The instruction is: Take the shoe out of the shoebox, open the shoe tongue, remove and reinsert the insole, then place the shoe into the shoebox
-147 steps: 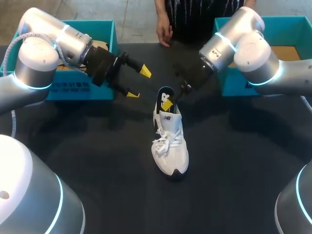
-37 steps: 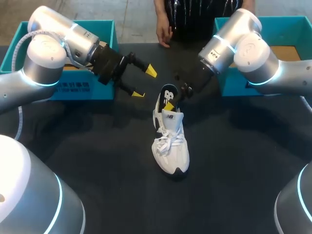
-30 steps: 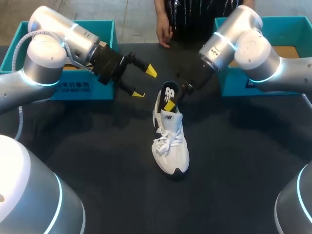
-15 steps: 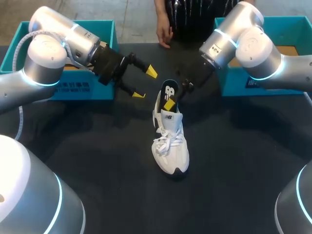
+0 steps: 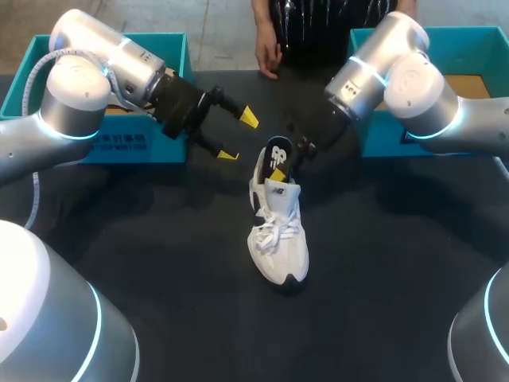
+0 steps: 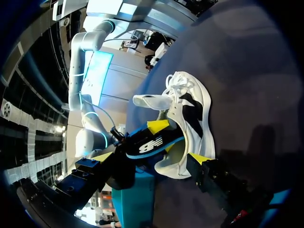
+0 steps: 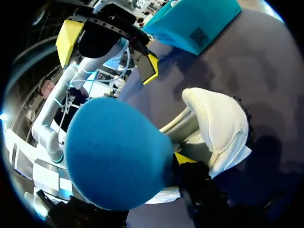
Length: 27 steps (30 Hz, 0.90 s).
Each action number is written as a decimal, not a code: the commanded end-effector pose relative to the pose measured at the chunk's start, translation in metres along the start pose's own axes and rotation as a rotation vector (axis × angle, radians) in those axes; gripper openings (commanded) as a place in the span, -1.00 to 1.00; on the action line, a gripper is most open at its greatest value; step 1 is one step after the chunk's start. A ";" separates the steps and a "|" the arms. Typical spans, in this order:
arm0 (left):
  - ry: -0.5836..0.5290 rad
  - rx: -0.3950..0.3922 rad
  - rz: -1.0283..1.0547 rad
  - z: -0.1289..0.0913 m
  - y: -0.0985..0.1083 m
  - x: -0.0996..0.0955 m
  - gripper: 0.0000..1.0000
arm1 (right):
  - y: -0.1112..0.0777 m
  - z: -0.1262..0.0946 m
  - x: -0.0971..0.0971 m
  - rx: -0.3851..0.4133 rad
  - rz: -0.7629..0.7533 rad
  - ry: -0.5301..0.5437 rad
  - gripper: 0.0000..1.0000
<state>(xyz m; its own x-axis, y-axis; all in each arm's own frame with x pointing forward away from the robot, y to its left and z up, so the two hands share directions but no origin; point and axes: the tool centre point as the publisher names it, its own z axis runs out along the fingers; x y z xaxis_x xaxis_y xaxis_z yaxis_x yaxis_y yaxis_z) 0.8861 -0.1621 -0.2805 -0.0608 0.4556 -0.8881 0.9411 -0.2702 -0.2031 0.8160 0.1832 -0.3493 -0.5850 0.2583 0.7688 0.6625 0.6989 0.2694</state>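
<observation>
The white shoe (image 5: pixel 277 239) stands mid-table, toe toward me. Its black and blue insole (image 5: pixel 277 150) sticks up out of the heel opening. My right gripper (image 5: pixel 280 169) is at the heel with the insole between its open fingers. In the right wrist view one yellow fingertip (image 7: pixel 184 158) lies beside the blue insole (image 7: pixel 114 152), which hides the other. My left gripper (image 5: pixel 238 136) hangs open just left of the heel, touching nothing. The left wrist view shows the shoe (image 6: pixel 192 114) and insole (image 6: pixel 149 146) ahead of it.
A teal shoebox (image 5: pixel 119 145) stands at the back left behind my left arm. A second teal box (image 5: pixel 469 36) stands at the back right behind my right arm. A person's hand (image 5: pixel 266 52) hangs at the table's far edge.
My right gripper's fingers have parted around the insole, and its arm shifted slightly. The insole stays upright in the heel. The left gripper edged a little toward the shoe.
</observation>
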 end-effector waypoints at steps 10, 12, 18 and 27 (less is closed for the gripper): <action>0.003 -0.012 0.004 -0.004 -0.004 -0.002 1.00 | 0.004 0.004 -0.006 0.022 0.009 0.000 -0.98; 0.003 -0.014 0.003 -0.004 -0.004 -0.001 1.00 | 0.006 0.003 -0.007 0.027 0.008 0.001 -1.00; 0.000 -0.017 -0.005 -0.005 -0.005 0.002 1.00 | 0.009 -0.002 -0.007 0.047 0.003 0.020 -1.00; -0.004 -0.021 -0.011 -0.005 -0.005 0.004 1.00 | 0.011 0.000 -0.010 0.109 0.010 0.067 -1.00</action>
<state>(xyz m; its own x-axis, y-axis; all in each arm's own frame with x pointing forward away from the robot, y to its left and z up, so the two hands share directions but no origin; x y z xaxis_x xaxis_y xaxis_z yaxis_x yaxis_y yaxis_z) 0.8855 -0.1547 -0.2805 -0.0733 0.4560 -0.8870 0.9452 -0.2518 -0.2076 0.8205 0.1826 -0.3483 -0.5536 0.2328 0.7996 0.6266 0.7488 0.2158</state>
